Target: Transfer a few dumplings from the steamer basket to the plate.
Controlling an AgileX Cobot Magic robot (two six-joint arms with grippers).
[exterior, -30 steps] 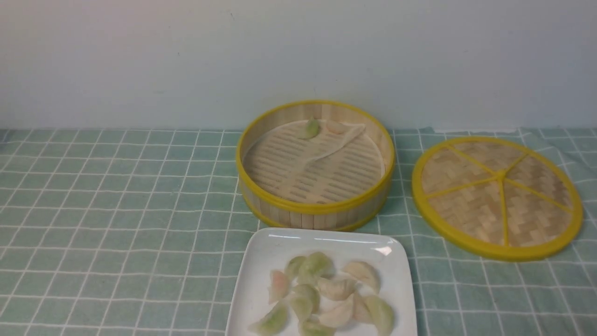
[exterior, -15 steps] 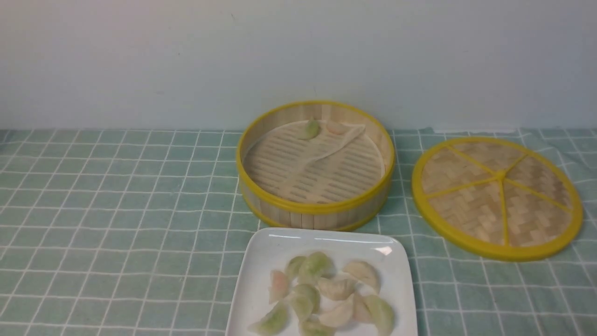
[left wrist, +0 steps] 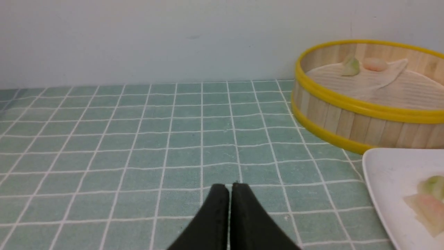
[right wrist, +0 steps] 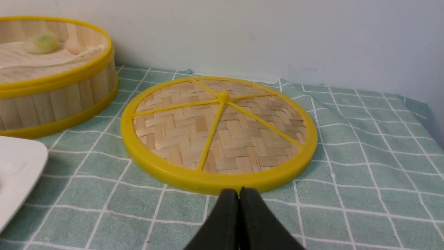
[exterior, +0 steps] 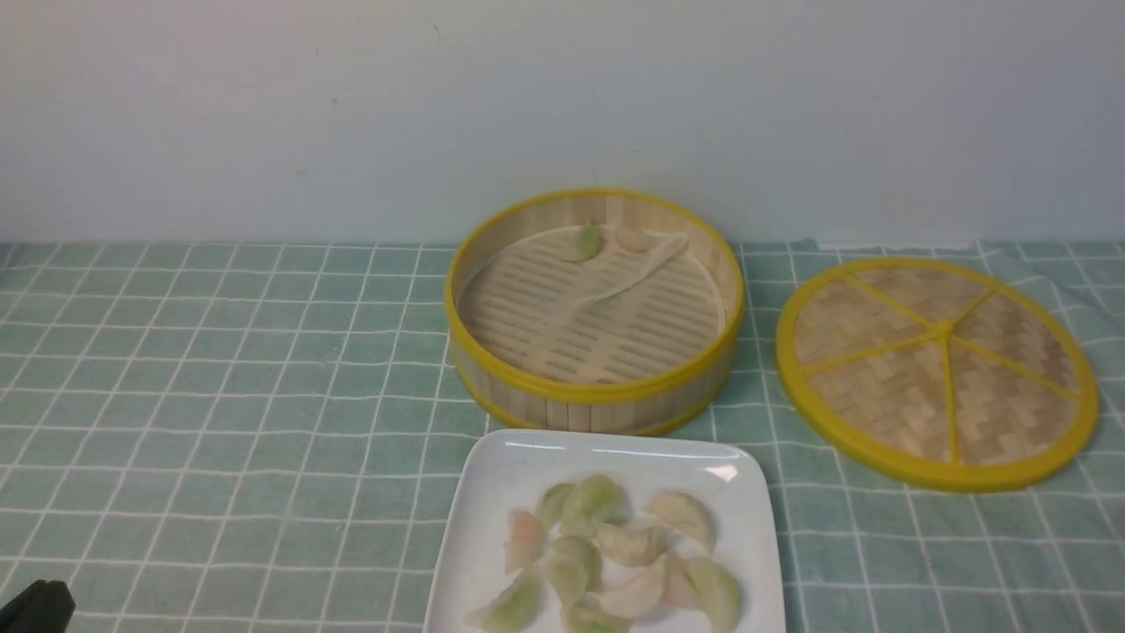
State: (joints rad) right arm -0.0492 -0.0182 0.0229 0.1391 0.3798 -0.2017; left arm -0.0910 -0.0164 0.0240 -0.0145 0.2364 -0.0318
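Note:
The steamer basket (exterior: 594, 387) stands mid-table with a green dumpling (exterior: 585, 242) and a pinkish dumpling (exterior: 633, 237) on its crumpled liner at the far side. The white plate (exterior: 518, 457) sits just in front of it and holds several dumplings (exterior: 615, 549). My left gripper (left wrist: 229, 185) is shut and empty, low over the cloth to the left of the plate; its tip shows at the front view's bottom left corner (exterior: 35, 607). My right gripper (right wrist: 239, 191) is shut and empty, just short of the lid's near rim. It is out of the front view.
The flat woven lid (exterior: 936, 369) with its yellow rim lies to the right of the basket, also in the right wrist view (right wrist: 218, 132). A green checked cloth (exterior: 220, 378) covers the table. A pale wall stands behind.
The left gripper's dark tip has come into the front view's bottom left corner. Basket, plate, dumplings and lid have not moved.

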